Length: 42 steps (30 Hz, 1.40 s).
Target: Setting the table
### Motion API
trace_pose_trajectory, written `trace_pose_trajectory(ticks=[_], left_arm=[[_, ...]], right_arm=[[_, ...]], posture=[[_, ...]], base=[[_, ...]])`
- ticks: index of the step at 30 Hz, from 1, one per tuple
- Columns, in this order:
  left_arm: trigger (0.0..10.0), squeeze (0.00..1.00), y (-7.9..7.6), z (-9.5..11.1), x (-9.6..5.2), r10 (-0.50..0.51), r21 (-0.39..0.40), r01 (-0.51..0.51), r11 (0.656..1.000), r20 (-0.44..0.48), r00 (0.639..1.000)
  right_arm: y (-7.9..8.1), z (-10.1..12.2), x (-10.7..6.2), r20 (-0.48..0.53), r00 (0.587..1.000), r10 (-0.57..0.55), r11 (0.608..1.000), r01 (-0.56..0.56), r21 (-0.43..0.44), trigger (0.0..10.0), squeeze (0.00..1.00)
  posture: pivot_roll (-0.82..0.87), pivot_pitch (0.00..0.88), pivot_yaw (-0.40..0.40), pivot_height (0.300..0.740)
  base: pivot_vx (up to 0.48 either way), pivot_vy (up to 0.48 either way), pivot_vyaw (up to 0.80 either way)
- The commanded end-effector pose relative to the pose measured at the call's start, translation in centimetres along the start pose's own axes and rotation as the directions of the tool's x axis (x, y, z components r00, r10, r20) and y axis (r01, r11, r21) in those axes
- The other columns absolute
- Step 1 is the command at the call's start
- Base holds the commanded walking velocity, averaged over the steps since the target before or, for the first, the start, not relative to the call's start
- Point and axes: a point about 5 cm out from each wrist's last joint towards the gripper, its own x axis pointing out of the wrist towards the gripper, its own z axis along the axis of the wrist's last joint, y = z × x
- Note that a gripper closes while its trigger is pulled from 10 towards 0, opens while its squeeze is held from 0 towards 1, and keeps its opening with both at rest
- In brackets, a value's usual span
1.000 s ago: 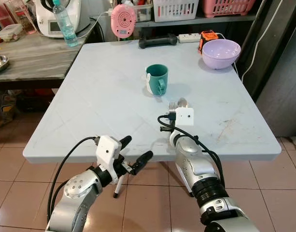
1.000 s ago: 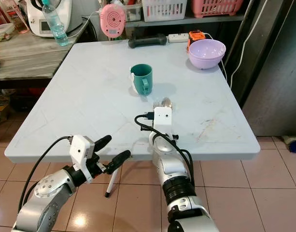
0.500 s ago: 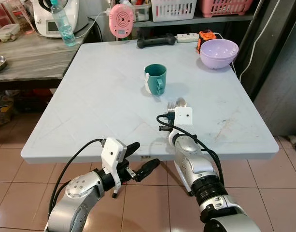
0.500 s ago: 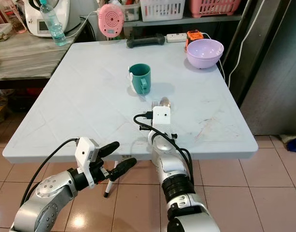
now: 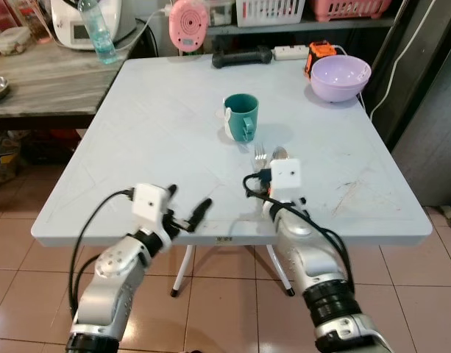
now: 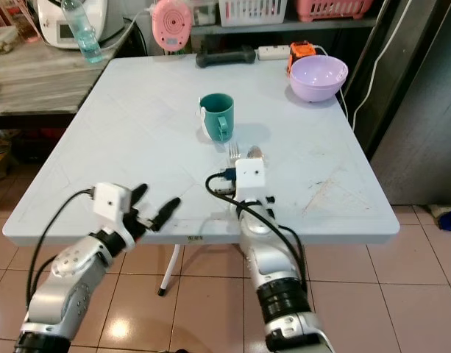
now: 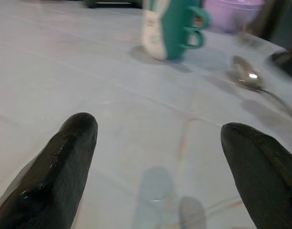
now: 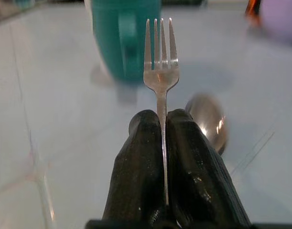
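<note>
A teal mug (image 5: 241,116) stands mid-table on the white table (image 5: 137,132). Just in front of it, my right gripper (image 8: 161,117) is shut on a steel fork (image 8: 160,52), tines pointing at the mug. A spoon (image 5: 280,154) lies on the table right beside the fork. A purple bowl (image 5: 341,78) sits at the far right corner. My left gripper (image 5: 187,202) is open over the table's front edge, nothing between its fingers (image 7: 65,157); the mug (image 7: 169,28) and spoon (image 7: 246,76) lie ahead of it.
Along the table's far edge lie a black handle (image 5: 241,60), a power strip (image 5: 291,52), an orange device (image 5: 318,53) and a pink round gadget (image 5: 187,23). A wooden counter (image 5: 41,81) with a water bottle (image 5: 100,37) adjoins on the left.
My left gripper has moved forward over the table's front edge, still open. The right gripper has lifted the fork straight up off the table.
</note>
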Motion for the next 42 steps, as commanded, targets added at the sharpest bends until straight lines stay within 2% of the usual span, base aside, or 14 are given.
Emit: trace_pose_trajectory(ticks=[1, 3, 7, 8, 9, 10, 11, 12, 16, 17, 29, 42], left_arm=[[10.0, 0.00, 0.6, -0.2, 0.0, 0.047, 0.007, -0.047, 0.999, -0.004, 0.999], [10.0, 0.00, 1.1, -0.4, 0.2, 0.102, 0.023, -0.102, 0.995, -0.003, 0.995], [10.0, 0.00, 1.6, -0.5, 0.5, 0.157, 0.040, -0.157, 0.987, 0.003, 0.988], [10.0, 0.00, 1.9, -0.6, 0.6, 0.177, 0.038, -0.177, 0.983, 0.002, 0.984], [10.0, 0.00, 2.1, -0.6, 0.6, 0.192, 0.038, -0.192, 0.981, 0.002, 0.981], [10.0, 0.00, 2.4, -0.6, 0.6, 0.222, 0.041, -0.221, 0.974, -0.004, 0.975], [10.0, 0.00, 2.5, -0.6, 0.7, 0.237, 0.035, -0.236, 0.971, -0.006, 0.972], [10.0, 0.00, 2.7, -0.6, 0.7, 0.242, 0.031, -0.242, 0.970, -0.006, 0.970], [10.0, 0.00, 2.7, -0.6, 0.9, 0.235, 0.041, -0.235, 0.971, 0.002, 0.972], [10.0, 0.00, 2.6, -0.6, 1.0, 0.236, 0.042, -0.235, 0.971, 0.004, 0.972], [10.0, 0.00, 2.3, -0.6, 1.4, 0.237, 0.038, -0.237, 0.971, 0.019, 0.971], [10.0, 0.00, 2.5, -0.4, 1.5, 0.236, 0.048, -0.237, 0.970, 0.029, 0.971]], right_arm=[[0.2, 0.6, -0.6, 0.044, 0.999, 0.021, 1.000, -0.021, -0.003, 0.0, 0.00], [-0.5, 1.2, -1.4, 0.091, 0.996, 0.011, 1.000, -0.009, -0.014, 0.0, 0.00], [-1.4, 1.6, -2.4, 0.121, 0.992, -0.015, 1.000, 0.018, -0.022, 0.0, 0.00], [-2.1, 1.9, -3.0, 0.147, 0.988, -0.040, 0.998, 0.046, -0.040, 0.0, 0.00], [-2.5, 2.1, -3.4, 0.165, 0.985, -0.059, 0.997, 0.067, -0.044, 0.7, 0.00], [-3.0, 2.3, -3.7, 0.180, 0.981, -0.079, 0.995, 0.089, -0.047, 4.5, 0.00], [-3.4, 2.4, -4.1, 0.192, 0.977, -0.095, 0.993, 0.106, -0.049, 5.5, 0.00], [-3.9, 2.5, -4.5, 0.200, 0.973, -0.111, 0.991, 0.124, -0.053, 9.9, 0.00], [-5.0, 2.0, -5.4, 0.185, 0.970, -0.161, 0.984, 0.173, -0.049, 10.0, 0.00], [-5.4, 1.9, -5.7, 0.185, 0.967, -0.174, 0.979, 0.190, -0.071, 10.0, 0.00], [-6.2, 2.0, -6.8, 0.194, 0.956, -0.220, 0.966, 0.241, -0.094, 10.0, 0.00], [-7.0, 1.7, -7.4, 0.179, 0.951, -0.253, 0.960, 0.270, -0.076, 10.0, 0.00]], posture=[[-0.09, 0.033, 0.062, 0.740], [-0.09, 0.029, 0.061, 0.740], [-0.10, 0.024, 0.064, 0.740], [-0.11, 0.019, 0.065, 0.740], [-0.11, 0.014, 0.067, 0.740], [-0.11, 0.013, 0.067, 0.740], [-0.12, 0.013, 0.067, 0.740], [-0.12, 0.014, 0.067, 0.740], [-0.13, 0.016, 0.069, 0.740], [-0.13, 0.018, 0.070, 0.740], [-0.14, 0.019, 0.073, 0.740], [-0.13, 0.020, 0.078, 0.740]], base=[[0.000, 0.000, 0.00], [0.000, 0.000, 0.00], [0.000, 0.000, 0.00], [0.000, 0.000, 0.00], [0.000, 0.000, 0.00], [0.000, 0.000, 0.00], [0.000, 0.000, 0.00], [0.000, 0.000, 0.00], [0.000, 0.000, 0.00], [0.000, 0.000, 0.00], [0.000, 0.000, 0.00], [0.000, 0.337, 0.00]])
